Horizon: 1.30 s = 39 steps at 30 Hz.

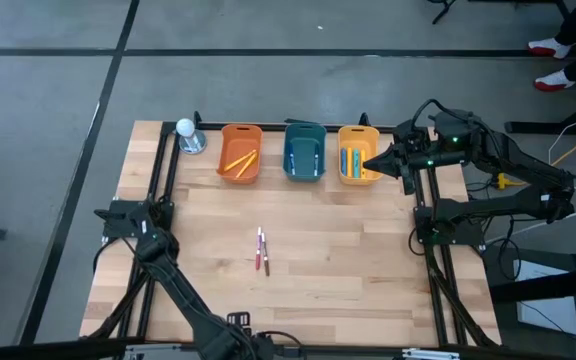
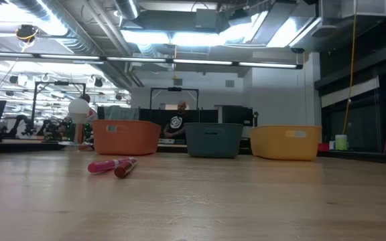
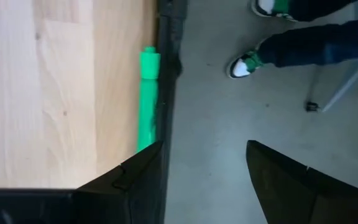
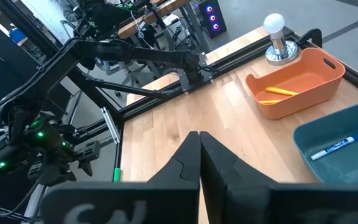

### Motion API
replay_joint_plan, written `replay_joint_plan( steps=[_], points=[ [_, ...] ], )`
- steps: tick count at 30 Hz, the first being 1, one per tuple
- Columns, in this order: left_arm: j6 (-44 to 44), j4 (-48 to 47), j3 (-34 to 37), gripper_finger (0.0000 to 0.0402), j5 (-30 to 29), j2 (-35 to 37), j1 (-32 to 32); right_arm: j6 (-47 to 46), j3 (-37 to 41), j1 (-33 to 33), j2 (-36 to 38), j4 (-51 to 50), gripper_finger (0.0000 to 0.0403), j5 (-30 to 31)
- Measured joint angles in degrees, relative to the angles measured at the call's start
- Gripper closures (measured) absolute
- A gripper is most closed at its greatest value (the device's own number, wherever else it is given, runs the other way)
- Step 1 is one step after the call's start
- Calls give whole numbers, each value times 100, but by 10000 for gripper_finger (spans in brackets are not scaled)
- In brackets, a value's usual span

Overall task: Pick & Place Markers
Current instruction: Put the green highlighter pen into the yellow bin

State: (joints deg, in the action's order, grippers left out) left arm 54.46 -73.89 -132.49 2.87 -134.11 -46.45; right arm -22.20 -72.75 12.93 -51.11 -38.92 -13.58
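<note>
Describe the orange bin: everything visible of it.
The orange bin looks like smooth plastic, oblong with rounded corners and an open top. It stands upright at the table's far edge, leftmost of three bins, beside the teal bin. A bulb on a metal base stands at its other side. Yellow markers lie slanted inside.

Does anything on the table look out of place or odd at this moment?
Yes. Two red markers lie loose on the bare wood mid-table, while the other markers sit inside the orange bin, teal bin and yellow bin. A bright green stick also lies right at the table's edge.
</note>
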Motion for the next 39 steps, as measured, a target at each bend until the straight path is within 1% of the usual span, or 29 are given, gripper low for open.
replay_joint_plan(
  steps=[10,17,24,30,39],
  points=[
    [-99,-50,0,180,-110,-234,-49,6,0,0,0,2,402,4],
    [-121,-236,0,180,-683,-238,-82,17,0,0,0,2,402,4],
    [-190,-280,0,180,-704,-293,-98,20,0,0,0,2,402,4],
    [-184,-227,0,180,-579,-471,-147,42,0,0,0,5,402,4],
    [-230,-223,0,180,-650,-660,-214,43,0,0,0,4,402,3]
  ],
)
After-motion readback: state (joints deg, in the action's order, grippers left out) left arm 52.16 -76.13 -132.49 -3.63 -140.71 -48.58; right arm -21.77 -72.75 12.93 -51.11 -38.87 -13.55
